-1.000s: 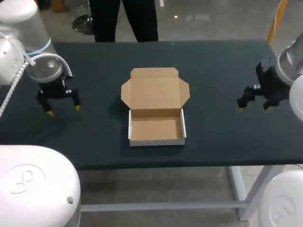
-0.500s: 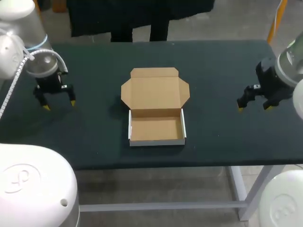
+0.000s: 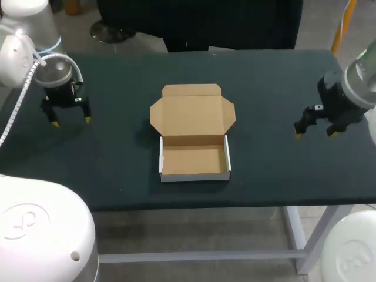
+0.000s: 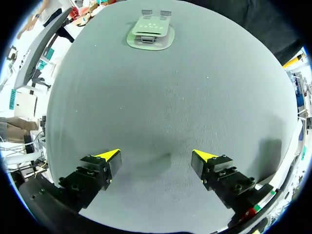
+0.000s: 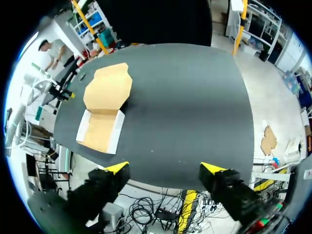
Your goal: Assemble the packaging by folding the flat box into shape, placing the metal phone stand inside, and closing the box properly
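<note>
Box (image 3: 194,160) folded up, lid (image 3: 192,113) open, stand not in yet; L gripper (image 3: 71,122) & R gripper (image 3: 314,134) flank box, both spread wide, empty.

left arm (image 3: 17,59): white shell, grey wrist, white ribbed cable (image 3: 19,97) | right arm (image 3: 359,76): grey-white | left gripper (image 3: 71,122), right gripper (image 3: 314,134): black screwed fingers, yellow tips | lower corners: white domed housings (image 3: 41,229)

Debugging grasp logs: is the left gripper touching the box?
Apart. Head view: the left gripper hangs open over bare table, well off to the side of the box.
</note>
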Available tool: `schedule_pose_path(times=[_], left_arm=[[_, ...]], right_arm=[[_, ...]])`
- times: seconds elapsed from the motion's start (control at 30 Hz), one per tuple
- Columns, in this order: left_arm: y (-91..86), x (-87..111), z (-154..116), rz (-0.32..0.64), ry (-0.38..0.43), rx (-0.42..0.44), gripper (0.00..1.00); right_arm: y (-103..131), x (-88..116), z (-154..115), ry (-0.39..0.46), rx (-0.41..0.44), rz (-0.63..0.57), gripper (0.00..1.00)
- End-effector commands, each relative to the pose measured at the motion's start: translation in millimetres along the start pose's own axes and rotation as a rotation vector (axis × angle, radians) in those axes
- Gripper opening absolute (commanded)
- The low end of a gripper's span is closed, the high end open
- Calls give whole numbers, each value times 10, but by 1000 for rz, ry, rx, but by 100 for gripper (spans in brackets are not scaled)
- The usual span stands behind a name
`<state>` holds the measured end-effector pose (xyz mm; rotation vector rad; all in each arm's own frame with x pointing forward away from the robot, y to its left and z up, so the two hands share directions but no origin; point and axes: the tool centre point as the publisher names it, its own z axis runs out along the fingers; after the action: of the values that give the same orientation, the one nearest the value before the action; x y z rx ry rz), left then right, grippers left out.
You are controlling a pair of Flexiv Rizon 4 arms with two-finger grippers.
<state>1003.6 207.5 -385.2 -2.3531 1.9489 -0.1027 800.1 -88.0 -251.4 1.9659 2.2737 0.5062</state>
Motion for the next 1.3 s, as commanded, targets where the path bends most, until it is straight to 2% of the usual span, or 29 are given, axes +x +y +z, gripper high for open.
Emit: schedule_pose_path(times=[0.03, 0.53, 0.7, 1.2, 1.3], left_arm=[[-143, 13, 47, 2, -11, -21, 100], [-527, -19, 110, 5, -8, -15, 100], [-636, -36, 128, 15, -29, -17, 100], [-636, -36, 128, 15, -29, -17, 100], [-628, 32, 168, 43, -17, -24, 100]], right_arm=[[-72, 26, -19, -7, -12, -1, 100], [-72, 26, -19, -7, -12, -1, 100], [-72, 26, -19, -7, -12, -1, 100], [-72, 26, -19, -7, -12, -1, 100], [-72, 26, -19, -7, -12, -1, 100]])
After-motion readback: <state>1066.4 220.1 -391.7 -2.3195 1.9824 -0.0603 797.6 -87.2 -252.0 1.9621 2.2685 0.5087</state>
